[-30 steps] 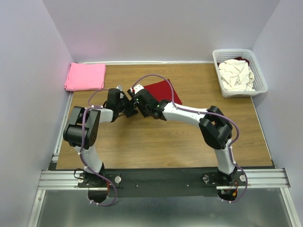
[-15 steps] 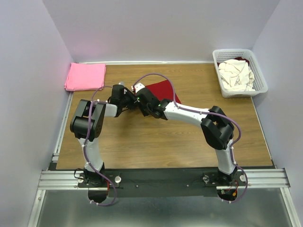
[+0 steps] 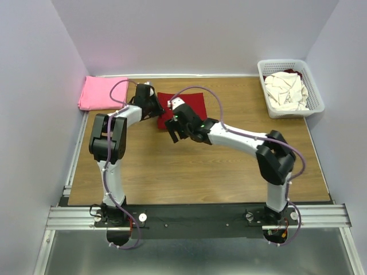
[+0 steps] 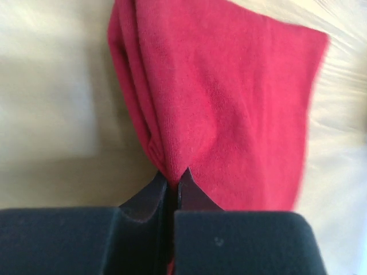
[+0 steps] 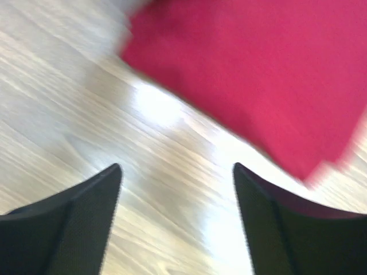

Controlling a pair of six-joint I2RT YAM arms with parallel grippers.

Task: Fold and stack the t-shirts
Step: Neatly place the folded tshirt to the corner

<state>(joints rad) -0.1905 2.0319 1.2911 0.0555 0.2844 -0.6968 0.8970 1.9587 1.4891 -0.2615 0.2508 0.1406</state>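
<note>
One folded dark red t-shirt (image 3: 192, 103) on the wooden table (image 3: 229, 166), left gripper (image 4: 173, 179) clamped on its left edge, right gripper (image 5: 178, 183) just in front of it, jaws apart over bare wood, one folded pink t-shirt (image 3: 103, 93) well to its left, one white basket (image 3: 315, 106) far to its right, holding a cream-white heap (image 3: 287, 90), number of shirts unclear.

The dark red t-shirt (image 4: 229, 103) is soft matt cloth with a fine knit that shows clearly in the left wrist view. The pink t-shirt (image 3: 103, 93) is also matt cloth and lies smooth. The cream-white t-shirts (image 3: 285, 90) are wrinkled cloth. The basket (image 3: 296, 112) is white plastic lattice. The tabletop (image 5: 172, 189) is wood with visible grain and a light gloss. The left pincer (image 4: 174, 177) is black and smooth, and the right pincer (image 5: 178, 172) is black and finely grained. The rail (image 3: 200, 216) is dull grey metal.
</note>
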